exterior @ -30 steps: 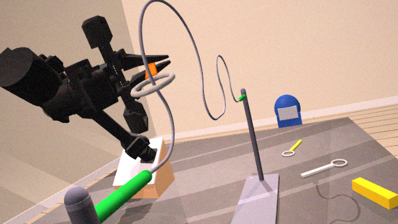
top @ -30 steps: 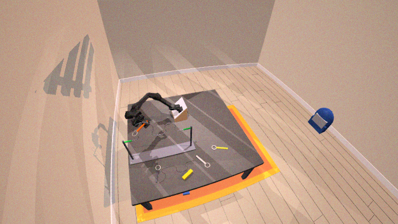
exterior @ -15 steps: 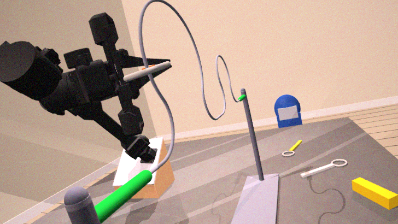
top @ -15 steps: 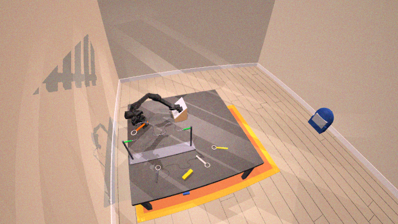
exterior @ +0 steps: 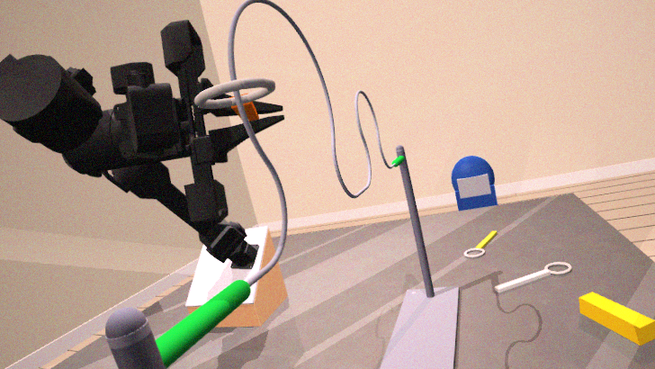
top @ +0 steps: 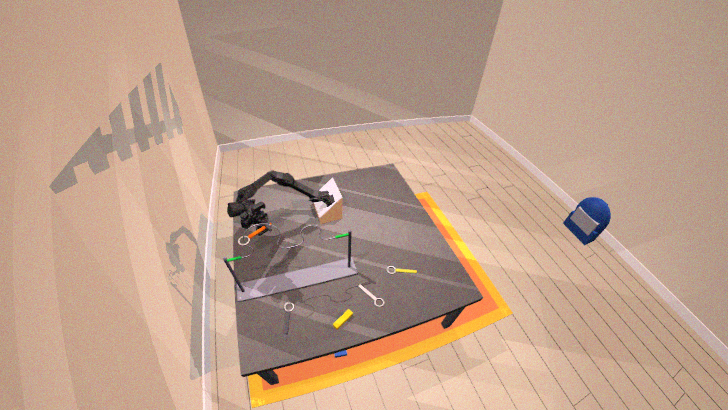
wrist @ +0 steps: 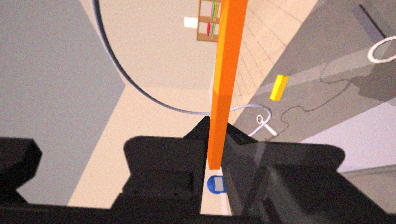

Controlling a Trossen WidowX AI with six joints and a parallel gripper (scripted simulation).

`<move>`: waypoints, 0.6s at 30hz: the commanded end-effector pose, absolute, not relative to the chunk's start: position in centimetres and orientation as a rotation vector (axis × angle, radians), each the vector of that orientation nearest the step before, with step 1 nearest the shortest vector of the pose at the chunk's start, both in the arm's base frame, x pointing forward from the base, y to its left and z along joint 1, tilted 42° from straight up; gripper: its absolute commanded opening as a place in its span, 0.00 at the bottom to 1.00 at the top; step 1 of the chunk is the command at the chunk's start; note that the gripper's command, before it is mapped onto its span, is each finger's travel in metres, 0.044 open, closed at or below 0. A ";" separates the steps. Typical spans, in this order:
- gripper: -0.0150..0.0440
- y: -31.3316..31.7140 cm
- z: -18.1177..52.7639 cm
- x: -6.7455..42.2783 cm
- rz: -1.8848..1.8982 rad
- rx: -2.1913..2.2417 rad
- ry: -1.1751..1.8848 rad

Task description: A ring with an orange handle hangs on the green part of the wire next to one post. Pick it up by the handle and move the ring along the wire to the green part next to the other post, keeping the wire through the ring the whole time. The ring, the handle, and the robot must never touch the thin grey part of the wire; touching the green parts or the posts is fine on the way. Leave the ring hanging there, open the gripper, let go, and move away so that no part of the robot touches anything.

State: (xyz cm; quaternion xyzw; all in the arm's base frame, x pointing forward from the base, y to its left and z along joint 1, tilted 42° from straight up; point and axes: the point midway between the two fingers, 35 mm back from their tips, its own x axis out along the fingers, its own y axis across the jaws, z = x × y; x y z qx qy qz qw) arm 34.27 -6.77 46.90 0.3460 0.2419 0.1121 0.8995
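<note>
The grey ring (top: 238,240) (exterior: 271,86) appears to be around the wire (exterior: 316,64) (wrist: 135,87), on the rising side of the tall loop nearest the left post (top: 233,275) (exterior: 128,338). Contact with the wire cannot be told. My gripper (exterior: 282,112) (wrist: 211,120) is shut on the orange handle (top: 257,232) (exterior: 246,110) (wrist: 227,65), beside the loop. One green part (top: 234,258) (exterior: 206,316) is at the left post, the other (top: 341,235) (exterior: 398,160) at the right post (top: 349,249) (exterior: 417,229). The ring is out of the wrist view.
A pale base (top: 300,277) (exterior: 421,334) carries both posts. On the table (top: 433,275) lie a yellow-handled ring tool (top: 406,270), a white one (top: 368,292), a grey one (top: 286,323) and a yellow block (top: 342,318) (wrist: 279,88). The arm stands on a wedge-shaped block (top: 331,211) (exterior: 273,292).
</note>
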 end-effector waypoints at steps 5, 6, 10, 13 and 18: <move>0.00 -6.8 46.9 34.3 0.203 0.612 0.499; 0.00 -6.8 46.9 34.3 0.199 0.600 0.499; 0.00 -6.9 46.8 34.3 0.181 0.551 0.499; 0.00 -7.0 46.7 34.3 0.168 0.515 0.498; 0.00 -7.2 46.6 34.4 0.146 0.455 0.497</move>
